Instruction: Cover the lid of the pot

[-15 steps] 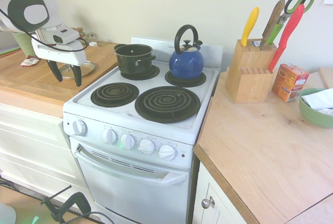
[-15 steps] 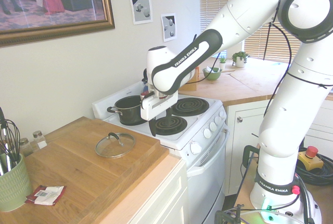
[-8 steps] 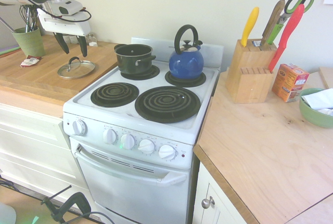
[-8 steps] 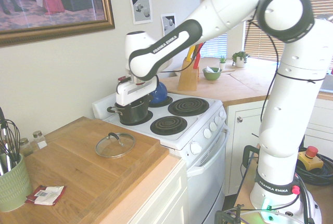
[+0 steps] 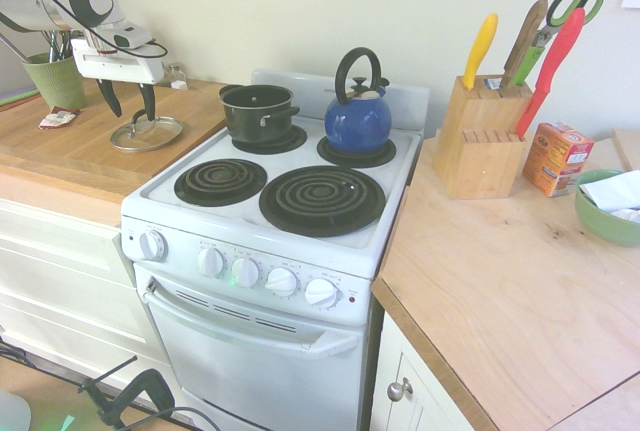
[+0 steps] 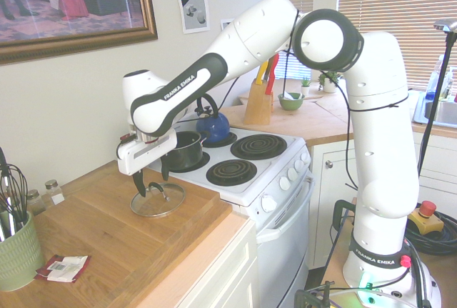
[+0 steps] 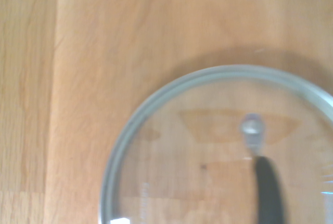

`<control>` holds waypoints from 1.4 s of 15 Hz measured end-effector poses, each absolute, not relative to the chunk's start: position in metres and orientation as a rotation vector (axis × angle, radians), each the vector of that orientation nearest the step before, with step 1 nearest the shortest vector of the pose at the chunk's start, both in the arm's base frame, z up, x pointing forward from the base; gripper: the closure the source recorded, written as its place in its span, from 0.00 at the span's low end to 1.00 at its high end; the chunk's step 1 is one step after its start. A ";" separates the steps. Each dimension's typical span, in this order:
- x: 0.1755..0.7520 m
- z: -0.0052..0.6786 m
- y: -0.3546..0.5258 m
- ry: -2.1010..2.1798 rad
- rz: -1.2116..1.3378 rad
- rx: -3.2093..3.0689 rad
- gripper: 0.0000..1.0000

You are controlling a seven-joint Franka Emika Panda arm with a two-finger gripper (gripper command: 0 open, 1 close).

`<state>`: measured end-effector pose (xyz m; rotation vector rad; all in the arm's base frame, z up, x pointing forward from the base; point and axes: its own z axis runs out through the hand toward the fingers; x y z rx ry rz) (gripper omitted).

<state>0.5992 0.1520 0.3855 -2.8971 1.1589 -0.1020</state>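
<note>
The empty, wide-open jaws point(image 5: 126, 115) have come from the counter's edge by the stove to the lid point(image 6: 158, 199), probably readying a grasp.

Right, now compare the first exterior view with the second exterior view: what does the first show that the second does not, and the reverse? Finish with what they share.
Only the first: the oven door handle's full front run aside, the orange box beside the knife block, and the scissors standing in that block.

Only the second: the framed painting on the wall, the window blinds and the red button.

Both: the glass lid on the wooden counter, the pot uncovered on the stove, the blue kettle and the open gripper above the lid.
</note>
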 end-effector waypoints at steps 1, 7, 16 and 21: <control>0.602 0.383 0.151 1.164 -0.098 -2.900 1.00; 0.612 0.376 0.136 1.200 -0.103 -2.903 1.00; 0.620 0.373 0.128 1.242 -0.090 -2.894 1.00; 0.620 0.373 0.131 1.261 -0.091 -2.885 1.00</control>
